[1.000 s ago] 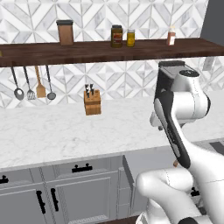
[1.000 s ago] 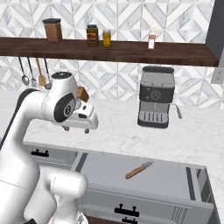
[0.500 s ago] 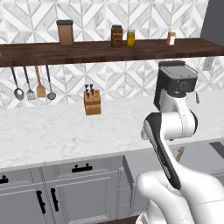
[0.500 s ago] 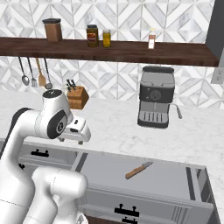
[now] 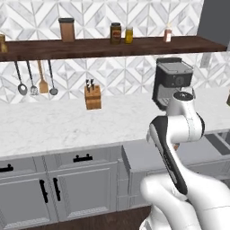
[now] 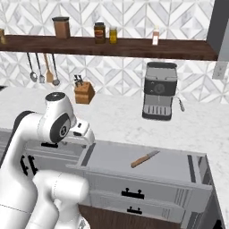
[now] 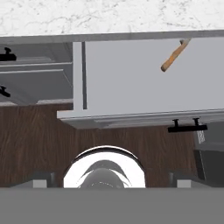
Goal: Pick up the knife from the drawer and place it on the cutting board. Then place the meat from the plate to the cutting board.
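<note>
Gripper state cannot tell; wooden-handled knife [image 6: 145, 159] lies in open flat grey drawer [image 6: 112, 155].

The knife [image 7: 175, 55] in the hand view has its blade tip tucked under the counter [image 7: 109, 17] edge. The drawer [image 7: 144, 78] runs off the right side there. From the left base view the arm [image 5: 177, 134] covers most of the drawer, knife included. Can't tell how the gripper stands.

Drawer [image 6: 179, 176] pulled fully open below the desk edge; knife [image 6: 145, 159], brown wooden handle and short grey blade, lies flat and diagonal near its back edge.
</note>
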Robot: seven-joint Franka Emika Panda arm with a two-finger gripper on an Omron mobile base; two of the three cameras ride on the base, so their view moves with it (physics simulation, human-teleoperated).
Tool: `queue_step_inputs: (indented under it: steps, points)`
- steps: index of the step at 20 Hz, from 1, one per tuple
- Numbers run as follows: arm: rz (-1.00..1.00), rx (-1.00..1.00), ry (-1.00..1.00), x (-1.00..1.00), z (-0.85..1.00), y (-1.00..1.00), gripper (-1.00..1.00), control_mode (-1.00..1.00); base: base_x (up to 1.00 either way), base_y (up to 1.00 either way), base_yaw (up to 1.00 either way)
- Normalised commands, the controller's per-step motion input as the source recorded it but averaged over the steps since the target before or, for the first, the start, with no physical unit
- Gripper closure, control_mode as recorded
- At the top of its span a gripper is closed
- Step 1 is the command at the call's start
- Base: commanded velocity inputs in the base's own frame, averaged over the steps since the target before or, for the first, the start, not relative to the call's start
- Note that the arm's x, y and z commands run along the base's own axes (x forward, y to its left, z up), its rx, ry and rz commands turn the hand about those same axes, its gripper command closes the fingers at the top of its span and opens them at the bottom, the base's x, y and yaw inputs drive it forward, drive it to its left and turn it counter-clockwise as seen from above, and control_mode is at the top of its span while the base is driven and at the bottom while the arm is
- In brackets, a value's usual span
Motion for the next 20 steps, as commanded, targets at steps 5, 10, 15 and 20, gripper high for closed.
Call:
queue_step_inputs:
  steps: [5,10,15,20]
  points:
    - [0.00,0.00,0.00,0.00,0.00,0.00,-1.00,1.00,-0.33,0.00,-0.05]
    - [0.00,0.00,0.00,0.00,0.00,0.00,-1.00,1.00,-0.42,-0.20,-0.15]
    - [0.00,0.00,0.00,0.00,0.00,0.00,-1.00,1.00,-0.59,-0.62,-0.17]
    - [0.00,0.00,0.00,0.00,0.00,0.00,-1.00,1.00,-0.13,-0.49,-0.12]
